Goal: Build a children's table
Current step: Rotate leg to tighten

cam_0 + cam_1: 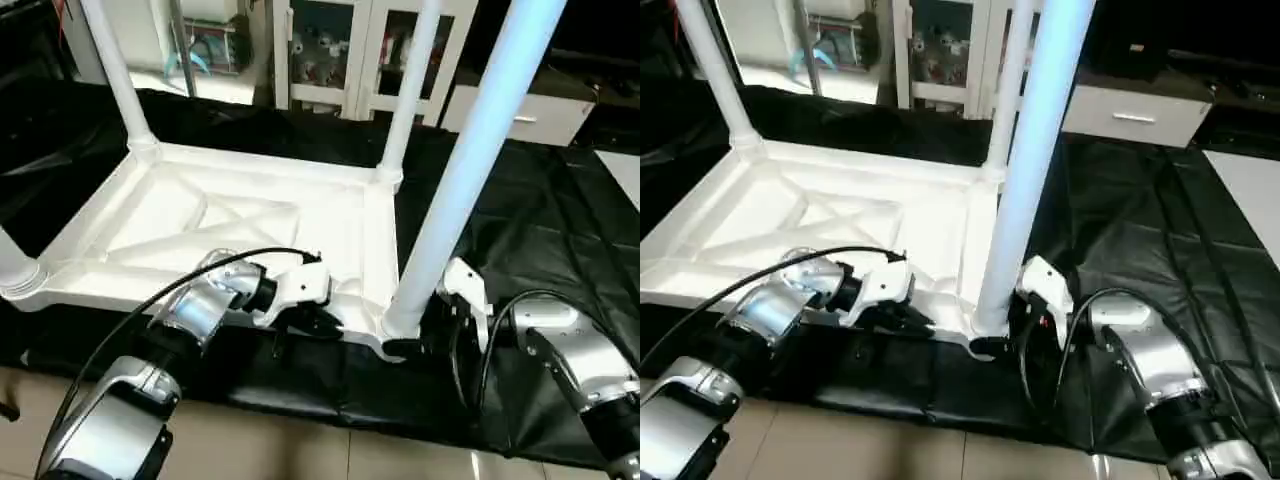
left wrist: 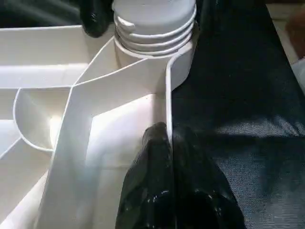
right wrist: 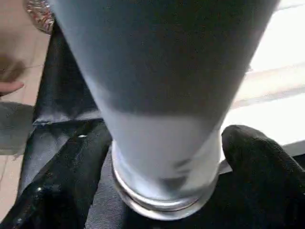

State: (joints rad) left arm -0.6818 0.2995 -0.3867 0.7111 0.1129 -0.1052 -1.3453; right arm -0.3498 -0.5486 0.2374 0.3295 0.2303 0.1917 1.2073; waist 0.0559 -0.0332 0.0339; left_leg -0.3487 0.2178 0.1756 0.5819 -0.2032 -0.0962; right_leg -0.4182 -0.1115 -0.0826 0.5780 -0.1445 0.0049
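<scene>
**Tech A:** White moulded plastic throughout. The tabletop (image 1: 250, 225) lies upside down on the black sheet (image 1: 560, 200), ribs up. Working left to right: one leg stub at the near-left corner (image 1: 12, 265), a far-left leg (image 1: 115, 70), a far-right leg (image 1: 412, 80), and the near-right leg (image 1: 470, 170) standing in its corner socket (image 1: 395, 335).

**Tech B:** Handling characteristics?

**Tech A:** Judged light and hollow, stiff along the ribs, smooth and likely slippery on the tube walls. Best hold on a leg is low, near the ribbed end, where the taper is widest; on the tabletop, the rim wall.

**Tech B:** End effector status?

**Tech A:** Left gripper (image 2: 170, 157) is pinched together on the thin rim wall of the tabletop beside the socket. Right gripper (image 3: 167, 157) stands apart, one black finger on each side of the near-right leg's base; contact cannot be confirmed.

**Tech B:** View differences?

**Tech A:** The left wrist view shows the leg's threaded ribs (image 2: 155, 33) above the socket, hidden from the head cameras. The head views show all four legs' layout.
</scene>
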